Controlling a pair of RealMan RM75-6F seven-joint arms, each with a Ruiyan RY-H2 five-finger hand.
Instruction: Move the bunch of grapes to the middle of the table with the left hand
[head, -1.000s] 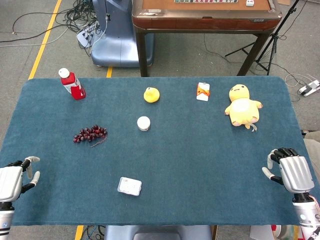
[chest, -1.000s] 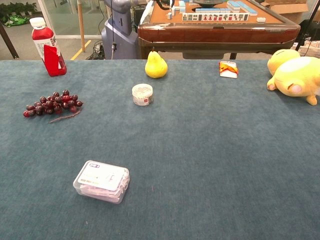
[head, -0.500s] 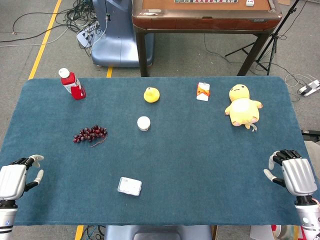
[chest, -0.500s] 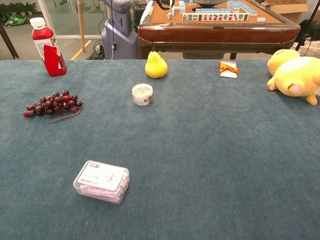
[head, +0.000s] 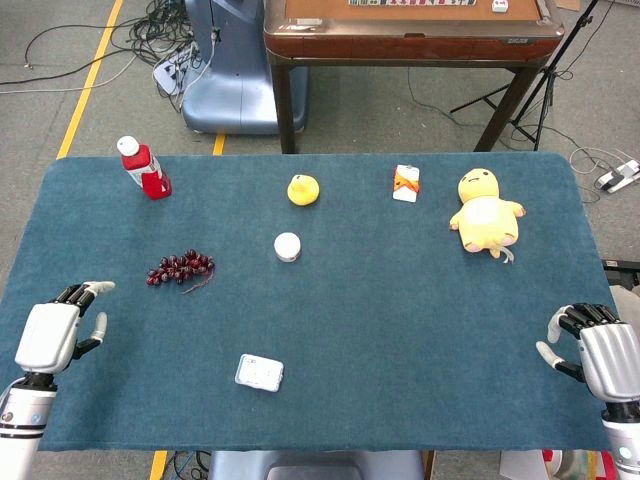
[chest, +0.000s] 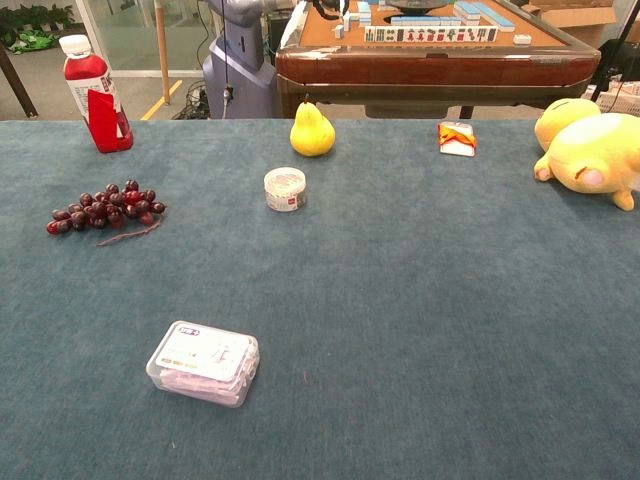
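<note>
On the blue table (head: 400, 320) the grapes (head: 180, 269) lie left of the white tub (head: 287, 246), likely light, loose and rolling, so cup your empty, spread left hand (head: 55, 335) over the cluster's middle.

Bare cloth between left hand (head: 60, 335) and grapes (head: 180, 268)

My chest view shows neither of my hands, crops the plush toy (chest: 592, 140) at its right edge (only part shows), and leaves the near clear box's (chest: 203, 362) label unreadable.
</note>
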